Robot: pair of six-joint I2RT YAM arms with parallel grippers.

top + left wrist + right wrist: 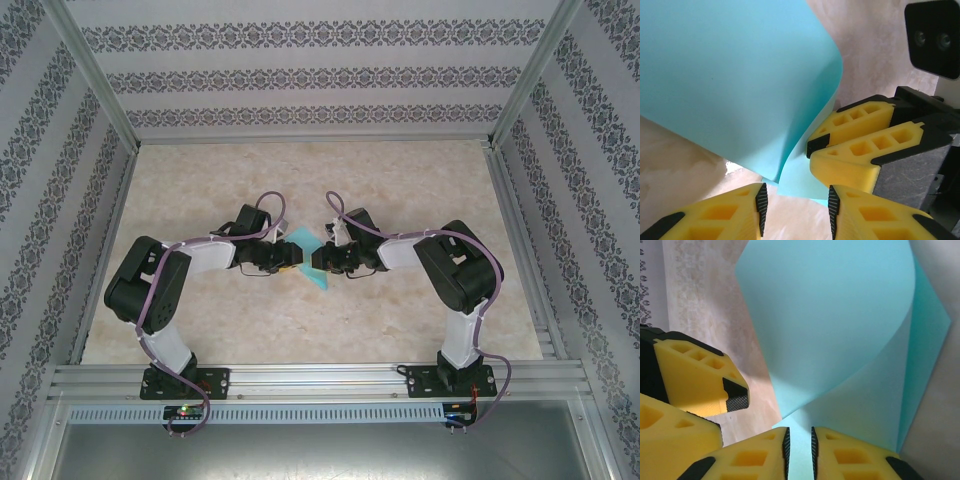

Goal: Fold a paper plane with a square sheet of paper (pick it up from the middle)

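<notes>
While the square sheet of paper [840,330] is being worked at the middle of the table [200,190], between the two arms, it is seen curled over on itself in a loose loop, and no crease is yet pressed. Its lower edge is at the right gripper [799,440], whose jaws are part open. The left gripper [796,200] is partly open and closing, with nothing grasped and the paper's edge just ahead of its gap. By this showing, the first fold is barely begun and every crease of the plane is left. Crowding is noted: the two sets of fingers are nearly touching. The patterned walls [300,70] are well apart.
</notes>
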